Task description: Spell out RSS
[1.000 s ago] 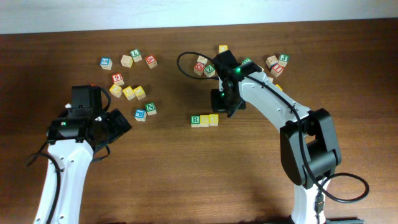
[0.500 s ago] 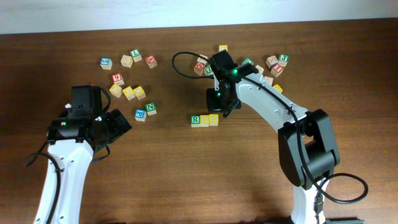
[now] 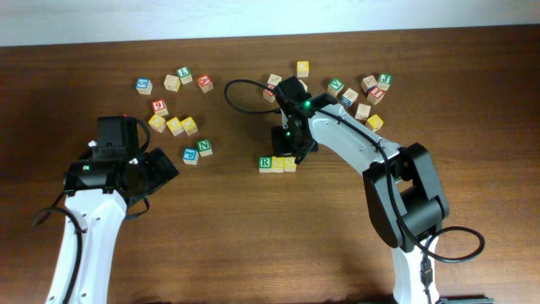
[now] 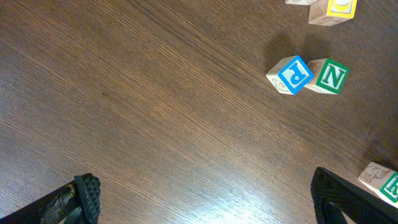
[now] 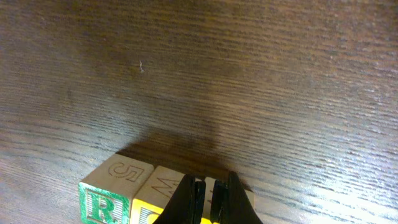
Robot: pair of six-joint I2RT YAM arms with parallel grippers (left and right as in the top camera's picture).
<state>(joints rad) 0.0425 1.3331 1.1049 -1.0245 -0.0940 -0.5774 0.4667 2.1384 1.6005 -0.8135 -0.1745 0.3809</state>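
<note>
The green "R" cube (image 3: pixel 265 163) and two yellow cubes (image 3: pixel 278 164) (image 3: pixel 290 162) stand in a touching row at mid-table. In the right wrist view the R cube (image 5: pixel 99 202) is at the lower left, with a yellow cube (image 5: pixel 155 196) beside it. The second yellow cube (image 5: pixel 244 198) is mostly hidden behind my fingers. My right gripper (image 3: pixel 285 145) (image 5: pixel 208 196) is shut and empty, just over the row's right end. My left gripper (image 3: pixel 159 167) (image 4: pixel 208 205) is open and empty over bare wood at the left.
A blue "P" cube (image 4: pixel 292 74) and the green "N" cube (image 4: pixel 329 76) lie between my left gripper and the row. Several yellow and red cubes (image 3: pixel 173 125) sit at the left. More cubes are at the back left (image 3: pixel 173 82) and back right (image 3: pixel 363 93).
My right gripper has moved left and nearer the row of three cubes. The cubes and the left arm have not moved.
</note>
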